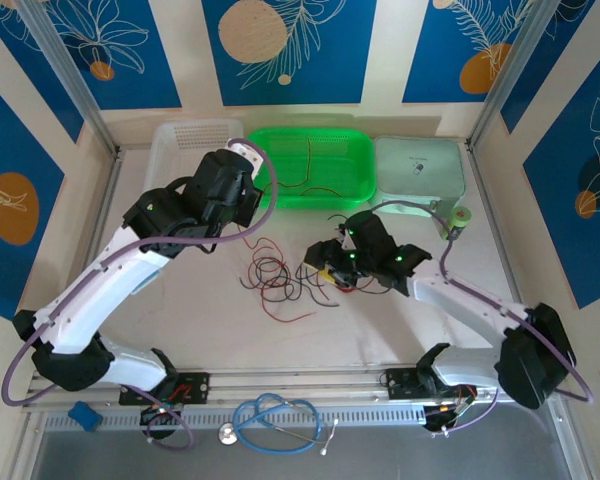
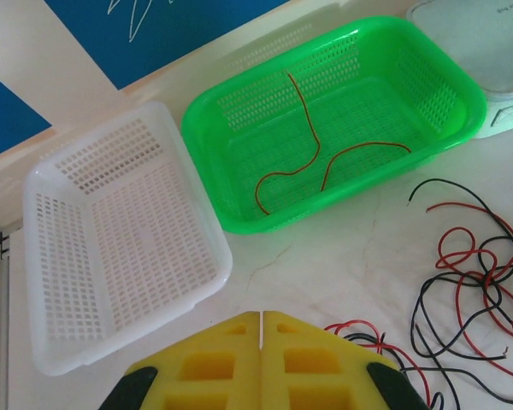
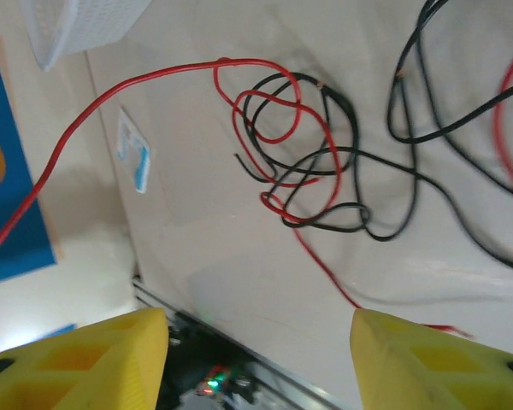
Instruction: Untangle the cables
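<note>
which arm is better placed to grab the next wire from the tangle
Right, probably: the right gripper hangs open over the tangled cables, while the left gripper is shut, off by the green basket.

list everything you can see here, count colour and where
green basket: one, green, back centre
white basket: one, white, back left, beside the green one
lidded box: one, pale green, back right
loose cables: several, red and black, tangled mid-table
basket cables: two it seems, red, inside the green basket
stethoscope: one, blue, front rail
small block: one, blue, front left
left claw: one, yellow pads, shut, near the baskets
right claw: one, yellow pads, open, over the tangle
</note>
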